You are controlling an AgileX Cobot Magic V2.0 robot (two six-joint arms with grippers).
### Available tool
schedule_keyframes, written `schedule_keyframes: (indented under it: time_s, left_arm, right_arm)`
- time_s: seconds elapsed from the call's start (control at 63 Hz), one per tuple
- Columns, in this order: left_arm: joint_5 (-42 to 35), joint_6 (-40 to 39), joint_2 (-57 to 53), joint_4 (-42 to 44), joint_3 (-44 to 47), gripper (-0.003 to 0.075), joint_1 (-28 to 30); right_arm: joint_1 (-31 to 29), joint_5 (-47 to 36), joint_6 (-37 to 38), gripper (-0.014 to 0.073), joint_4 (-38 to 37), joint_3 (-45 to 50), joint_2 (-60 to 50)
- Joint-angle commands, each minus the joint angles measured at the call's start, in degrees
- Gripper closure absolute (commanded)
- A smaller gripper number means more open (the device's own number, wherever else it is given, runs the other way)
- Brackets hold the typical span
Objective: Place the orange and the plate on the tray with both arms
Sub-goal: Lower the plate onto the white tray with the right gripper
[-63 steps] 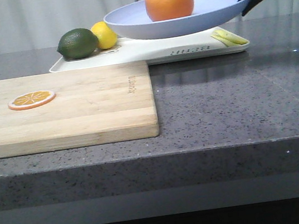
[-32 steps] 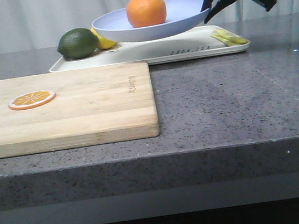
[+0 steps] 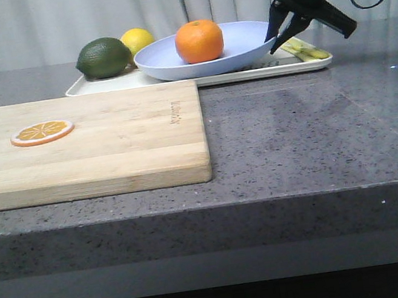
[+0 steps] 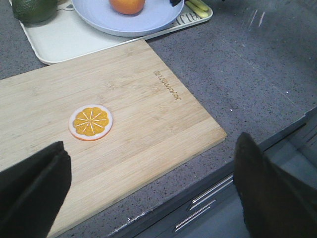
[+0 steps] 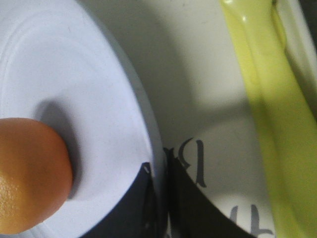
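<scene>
The orange (image 3: 199, 41) sits in the pale lavender plate (image 3: 164, 67), which lies low over the cream tray (image 3: 92, 87) at the back of the counter; whether it touches I cannot tell. My right gripper (image 3: 274, 37) is shut on the plate's right rim. In the right wrist view the gripper (image 5: 161, 171) pinches the plate (image 5: 99, 94) edge, one finger inside and one outside, with the orange (image 5: 27, 173) beside it and the tray (image 5: 198, 89) below. My left gripper (image 4: 150, 146) hangs open and empty over the counter's front edge, far from the plate (image 4: 99, 17).
An avocado (image 3: 103, 57) and a lemon (image 3: 138, 40) sit on the tray's left end, and yellow-green pieces (image 3: 308, 49) lie at its right end. A wooden cutting board (image 3: 124, 149) with an orange slice (image 3: 41, 132) fills the near left.
The right gripper has carried the plate with the orange down and away from the camera, from well above the tray to low over it.
</scene>
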Motion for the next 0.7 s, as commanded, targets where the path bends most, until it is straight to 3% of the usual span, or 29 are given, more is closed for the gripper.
schedule_keyframes:
  time_s: [0.0, 0.682]
  left_arm:
    - [-4.41, -0.52, -0.12, -1.02, -1.46, 0.0085, -0.03]
    - [-4.41, -0.52, -0.12, -1.3, -1.46, 0.0085, -0.03]
  right_arm:
    - [-0.14, -3.47, -0.29, 0.0652, 1.06, -2.14, -3.83]
    - [-0.2, -3.37, -0.29, 0.0636, 1.19, -2.14, -3.76]
